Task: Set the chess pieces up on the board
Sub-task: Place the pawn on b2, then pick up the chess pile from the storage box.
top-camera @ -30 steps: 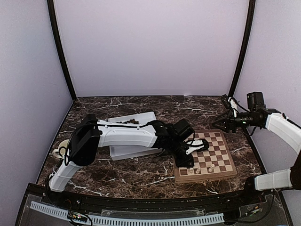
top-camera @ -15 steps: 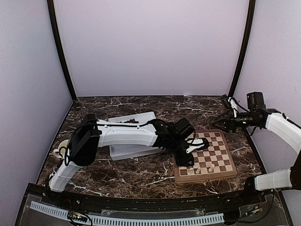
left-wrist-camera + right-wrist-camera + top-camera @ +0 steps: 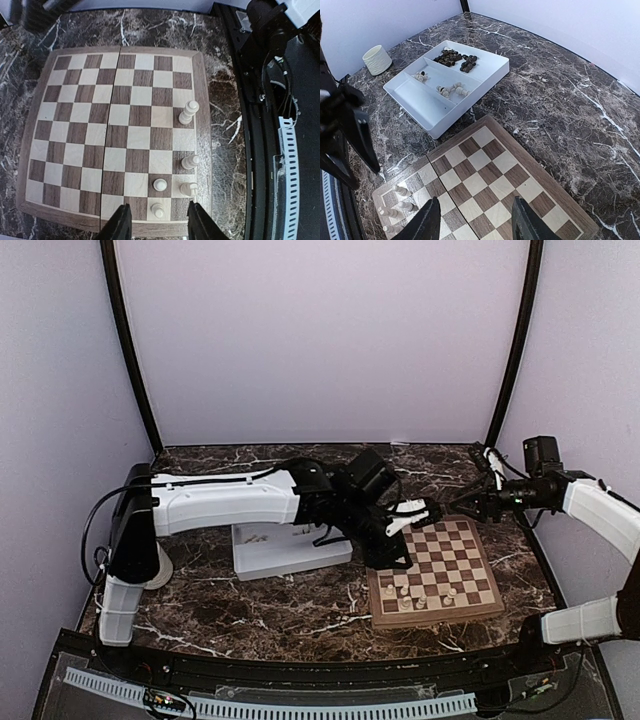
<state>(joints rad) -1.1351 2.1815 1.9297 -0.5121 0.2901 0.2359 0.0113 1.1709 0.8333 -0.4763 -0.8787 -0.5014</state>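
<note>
Standing upright along the near rows of the board [image 3: 115,130]: five cream chess pieces [image 3: 189,112]. Hovering over the board's left side with the left gripper [image 3: 159,220], jaws parted, holding nothing. Hanging by the far edge with the right gripper [image 3: 475,202], jaws likewise apart and empty. Lying beyond in the white tray [image 3: 415,102]: more cream figures and the dark pieces [image 3: 452,57]. Judging each light, rigid, smooth and easily toppled; pinching low across the stem, keeping it vertical.

Light is soft and even throughout; you'll find no hard glare on the bench [image 3: 290,615], and shadows are weak against its dark marble. Your overhead view is grainy and low on detail. Left wrist view: board [image 3: 120,135] sharp, its edges bowed by the lens; fingers [image 3: 120,227] blurred at the bottom.
</note>
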